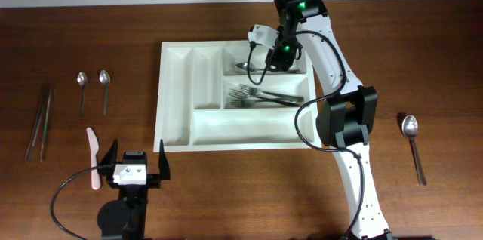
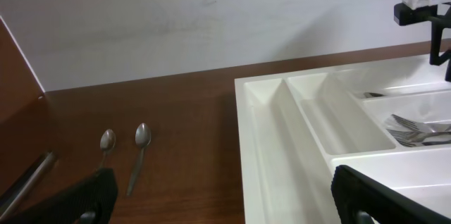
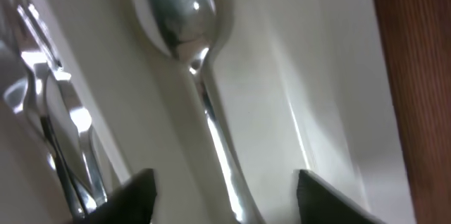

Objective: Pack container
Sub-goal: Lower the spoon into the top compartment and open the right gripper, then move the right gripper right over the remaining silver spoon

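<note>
**A:** Start nearest the arms. What does the overhead view give?

**B:** The left gripper (image 1: 137, 152) hovers over the table (image 1: 226, 195) by the near left corner of the tray (image 1: 241, 128). Its jaws are spread wide with nothing between them. A white plastic knife (image 1: 93, 158) lies just beside it, on its left.

**A:** Does its own camera catch that knife?

**B:** No. The left wrist view shows its two dark fingers (image 2: 88, 197) at the bottom corners and the tray's two narrow compartments ahead. It also shows a pair of teaspoons (image 2: 141, 143) on the wood to the left.

**A:** What does the top view add there?

**B:** It shows the whole length of the thin dark sticks (image 1: 47, 119) left of the teaspoons, where the wrist camera catches only an end at its frame edge. It also shows a large spoon (image 1: 411, 127) well apart on the right of the table.

**A:** And the tray itself?

**B:** It lies flat in the middle of the table, long compartments to the right. Forks (image 1: 260, 96) lie in the middle long one.

**A:** Farthest back?

**B:** The right gripper (image 1: 272, 60) hangs over the far long compartment. From above its jaws are hard to read. The right wrist view shows them standing apart on either side of the handle of a spoon (image 3: 184, 13), with a gap on each side. The spoon lies in that compartment.
</note>
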`<action>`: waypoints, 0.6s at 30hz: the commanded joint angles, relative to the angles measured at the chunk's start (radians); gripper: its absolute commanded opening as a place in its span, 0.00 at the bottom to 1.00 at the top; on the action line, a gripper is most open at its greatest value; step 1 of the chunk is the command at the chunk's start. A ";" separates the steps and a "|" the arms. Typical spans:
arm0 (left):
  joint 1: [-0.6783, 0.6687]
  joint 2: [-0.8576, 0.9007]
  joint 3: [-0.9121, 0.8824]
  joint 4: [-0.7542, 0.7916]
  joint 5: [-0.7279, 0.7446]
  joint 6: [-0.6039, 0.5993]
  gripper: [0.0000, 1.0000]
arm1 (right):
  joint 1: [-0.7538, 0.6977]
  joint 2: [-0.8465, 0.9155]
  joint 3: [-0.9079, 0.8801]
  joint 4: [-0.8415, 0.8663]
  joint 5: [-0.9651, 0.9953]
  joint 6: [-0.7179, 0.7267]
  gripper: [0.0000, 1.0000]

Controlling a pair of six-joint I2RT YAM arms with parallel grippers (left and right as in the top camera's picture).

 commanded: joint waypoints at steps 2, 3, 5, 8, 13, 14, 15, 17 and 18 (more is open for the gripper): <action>0.004 -0.008 -0.006 -0.001 -0.003 0.013 0.99 | -0.016 -0.011 0.081 -0.029 -0.009 0.077 0.99; 0.004 -0.008 -0.006 -0.001 -0.003 0.013 0.99 | -0.022 -0.022 0.103 -0.039 -0.008 0.108 0.99; 0.004 -0.008 -0.006 -0.001 -0.003 0.013 0.99 | -0.035 -0.047 0.156 -0.064 -0.008 0.169 0.99; 0.004 -0.008 -0.006 -0.001 -0.003 0.013 0.99 | -0.059 -0.078 0.253 -0.116 0.012 0.237 0.99; 0.004 -0.008 -0.006 -0.001 -0.003 0.013 0.99 | -0.128 -0.126 0.434 -0.309 0.090 0.336 0.99; 0.004 -0.008 -0.006 -0.001 -0.003 0.013 0.99 | -0.150 -0.144 0.449 -0.307 0.100 0.430 0.98; 0.004 -0.008 -0.006 -0.001 -0.003 0.013 0.99 | -0.168 -0.163 0.449 -0.308 0.083 0.456 0.99; 0.004 -0.008 -0.006 -0.001 -0.003 0.013 0.99 | -0.207 -0.198 0.449 -0.308 0.082 0.525 0.99; 0.004 -0.008 -0.006 -0.001 -0.003 0.013 0.99 | -0.227 -0.215 0.449 -0.308 0.082 0.556 0.99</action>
